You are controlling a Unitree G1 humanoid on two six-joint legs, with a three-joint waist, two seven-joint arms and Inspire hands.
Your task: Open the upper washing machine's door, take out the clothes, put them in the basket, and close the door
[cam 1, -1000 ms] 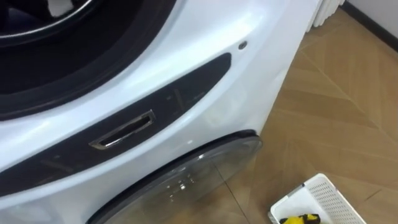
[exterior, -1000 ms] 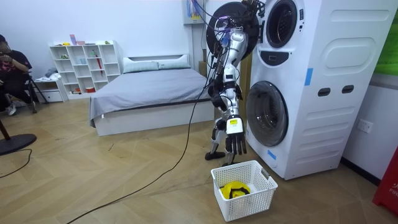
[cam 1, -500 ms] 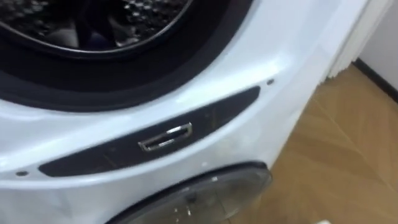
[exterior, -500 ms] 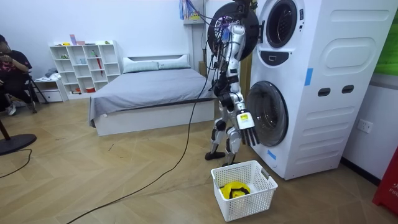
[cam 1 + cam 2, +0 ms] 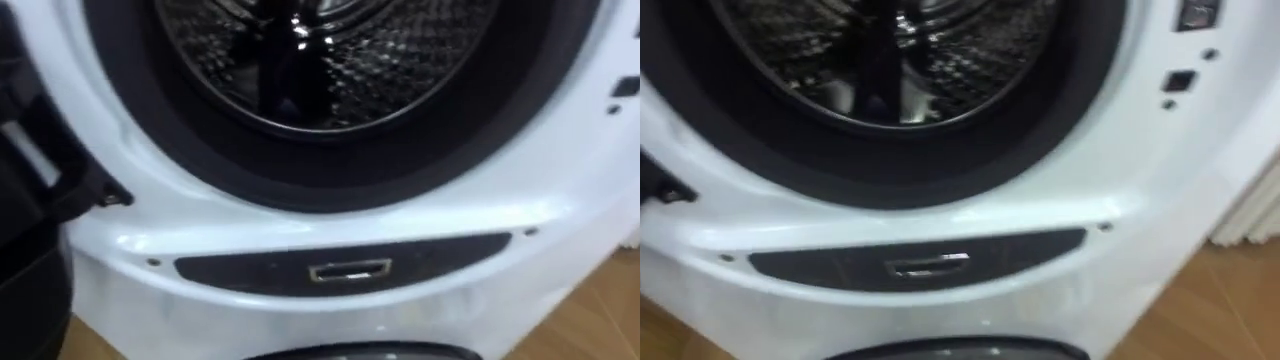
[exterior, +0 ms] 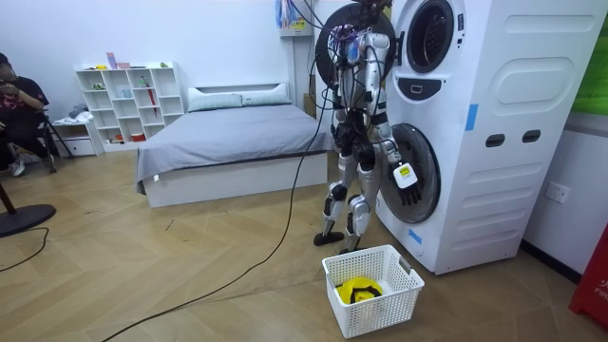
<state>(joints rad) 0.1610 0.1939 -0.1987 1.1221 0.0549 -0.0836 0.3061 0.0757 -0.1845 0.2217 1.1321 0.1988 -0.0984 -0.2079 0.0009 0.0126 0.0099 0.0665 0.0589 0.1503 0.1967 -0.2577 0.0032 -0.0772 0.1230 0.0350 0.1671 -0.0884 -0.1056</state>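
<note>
One yellow garment [image 6: 360, 288] lies in white plastic lattice basket [image 6: 380, 313] on floor [image 6: 190, 285], below right hand [image 6: 407, 187] | right hand hangs with fingers straight, slightly spread, holding nothing, before lower round glass door [image 6: 423, 157] | above hand: upper white washing machine [image 6: 475, 38], steel drum [image 5: 330, 60], dark shape [image 5: 290, 70] inside, cloth or not unclear

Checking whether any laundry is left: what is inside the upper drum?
The drum shows dimpled metal wall and a dark upright shape, unclear what; no clear clothes. Its upper part is cut off, unseen.

Wood floor [image 6: 142, 275], gry bed [image 6: 228, 142], wht shelves [image 6: 128, 104]
</note>
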